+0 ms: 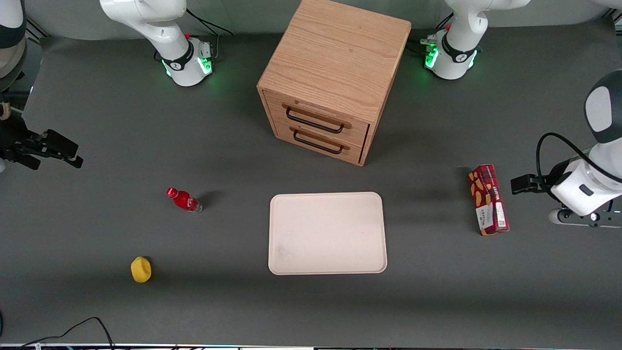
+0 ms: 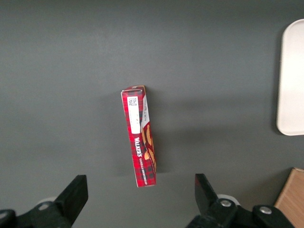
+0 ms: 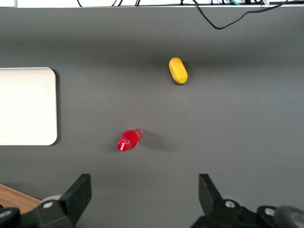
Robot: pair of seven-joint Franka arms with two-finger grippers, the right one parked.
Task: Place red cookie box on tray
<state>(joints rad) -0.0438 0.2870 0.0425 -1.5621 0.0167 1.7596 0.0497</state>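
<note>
Dark grey tabletop (image 1: pixel 97 146), w/ wooden drawer cabinet (image 1: pixel 335 73) farthest from the front camera. Red cookie box (image 1: pixel 488 199) lies on its long narrow side toward the working arm's end, well apart from the bare tray (image 1: pixel 328 233). Gripper (image 2: pixel 140 199) is held above the box, fingers (image 2: pixel 73 194) spread wide, nothing gripped. Step judged: approach, pre-grasp. Next: descent needed, w/ fingers closed across the narrow width.

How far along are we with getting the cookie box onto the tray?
Nothing is finished yet. The red cookie box lies on the table toward the working arm's end, apart from the bare tray. In hand: the gripper hovers open above the box, untouched. Left: descend, grasp, lift, carry and set it on the tray.
</note>
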